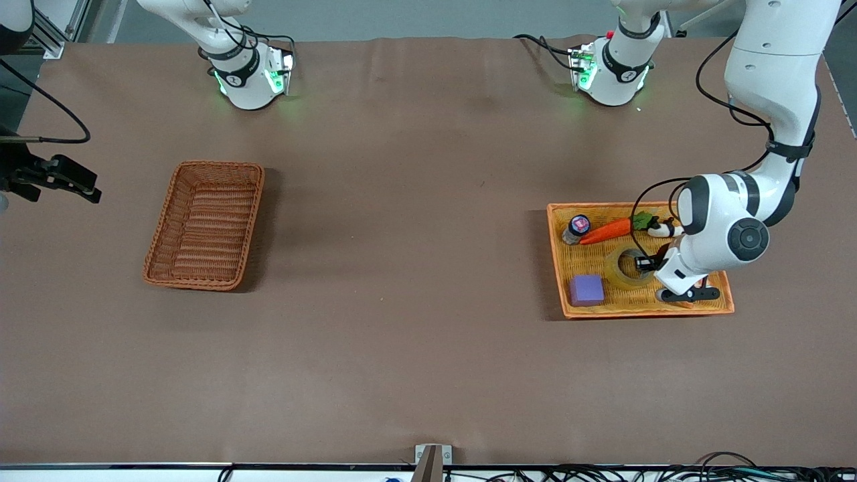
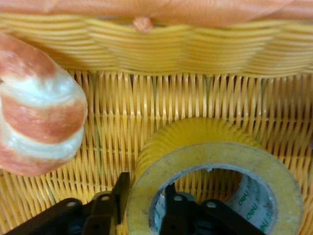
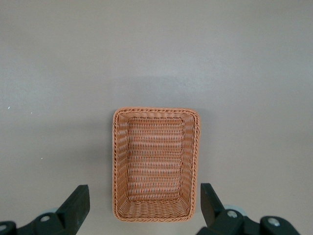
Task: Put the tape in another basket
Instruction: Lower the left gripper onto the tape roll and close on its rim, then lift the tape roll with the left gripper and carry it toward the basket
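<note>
The left tool (image 2: 142,210) is pinching the tape's (image 2: 215,166) wall inside the tray (image 1: 696,309); the basket (image 1: 205,224) is lying toward the right arm's end, under the spread, waiting right tool (image 3: 144,205).

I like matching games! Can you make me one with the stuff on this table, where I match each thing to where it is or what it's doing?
Things:
1. tape
2. carrot
3. reddish-brown basket
4. purple block

Places or states:
A. empty, toward the right arm's end of the table
B. in the orange tray, beside the small jar
C. its wall pinched by the left gripper
D. in the tray's corner nearest the front camera

Pairs: 1-C, 2-B, 3-A, 4-D
</note>
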Controlling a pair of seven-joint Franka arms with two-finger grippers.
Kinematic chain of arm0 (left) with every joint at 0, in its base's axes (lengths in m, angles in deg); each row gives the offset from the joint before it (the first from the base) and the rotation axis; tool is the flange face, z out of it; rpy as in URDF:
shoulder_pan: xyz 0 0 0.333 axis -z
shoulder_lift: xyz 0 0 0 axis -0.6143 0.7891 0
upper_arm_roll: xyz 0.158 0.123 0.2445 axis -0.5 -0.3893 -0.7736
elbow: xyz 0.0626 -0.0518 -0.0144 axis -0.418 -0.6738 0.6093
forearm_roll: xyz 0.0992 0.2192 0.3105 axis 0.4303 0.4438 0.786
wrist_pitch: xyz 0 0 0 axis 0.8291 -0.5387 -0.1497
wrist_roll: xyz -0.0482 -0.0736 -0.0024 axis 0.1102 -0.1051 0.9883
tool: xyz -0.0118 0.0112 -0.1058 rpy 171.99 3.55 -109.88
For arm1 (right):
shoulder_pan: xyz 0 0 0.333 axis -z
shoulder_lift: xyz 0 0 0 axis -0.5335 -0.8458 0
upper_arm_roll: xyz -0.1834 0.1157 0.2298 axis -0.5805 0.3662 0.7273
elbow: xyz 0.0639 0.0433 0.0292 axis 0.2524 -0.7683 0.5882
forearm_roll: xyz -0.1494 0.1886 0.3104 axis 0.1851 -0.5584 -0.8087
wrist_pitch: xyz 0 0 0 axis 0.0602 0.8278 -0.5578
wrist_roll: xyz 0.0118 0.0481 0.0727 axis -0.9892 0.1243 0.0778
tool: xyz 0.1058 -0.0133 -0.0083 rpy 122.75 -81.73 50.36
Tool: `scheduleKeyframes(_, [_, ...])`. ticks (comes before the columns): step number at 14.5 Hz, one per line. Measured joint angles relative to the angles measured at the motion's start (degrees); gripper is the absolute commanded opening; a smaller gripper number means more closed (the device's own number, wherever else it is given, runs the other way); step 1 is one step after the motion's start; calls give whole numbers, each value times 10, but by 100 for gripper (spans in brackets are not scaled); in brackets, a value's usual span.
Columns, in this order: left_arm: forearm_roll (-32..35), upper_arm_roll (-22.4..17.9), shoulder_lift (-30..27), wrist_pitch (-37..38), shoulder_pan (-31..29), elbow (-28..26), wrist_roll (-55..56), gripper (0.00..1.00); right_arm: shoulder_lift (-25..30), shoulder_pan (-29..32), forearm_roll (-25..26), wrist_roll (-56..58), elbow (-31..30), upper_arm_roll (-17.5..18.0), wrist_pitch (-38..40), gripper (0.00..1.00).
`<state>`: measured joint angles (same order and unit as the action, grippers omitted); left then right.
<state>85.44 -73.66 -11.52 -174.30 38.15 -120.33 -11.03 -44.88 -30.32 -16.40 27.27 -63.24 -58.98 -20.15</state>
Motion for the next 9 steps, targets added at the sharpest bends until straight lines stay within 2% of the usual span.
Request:
scheduleKeyframes(6, [1,0,-26,1,0,9,0,0,0,0,0,0,0,0,0,100])
scheduleKeyframes(9, [1,4,-49,44,2,58,0,0,0,0,0,0,0,0,0,100])
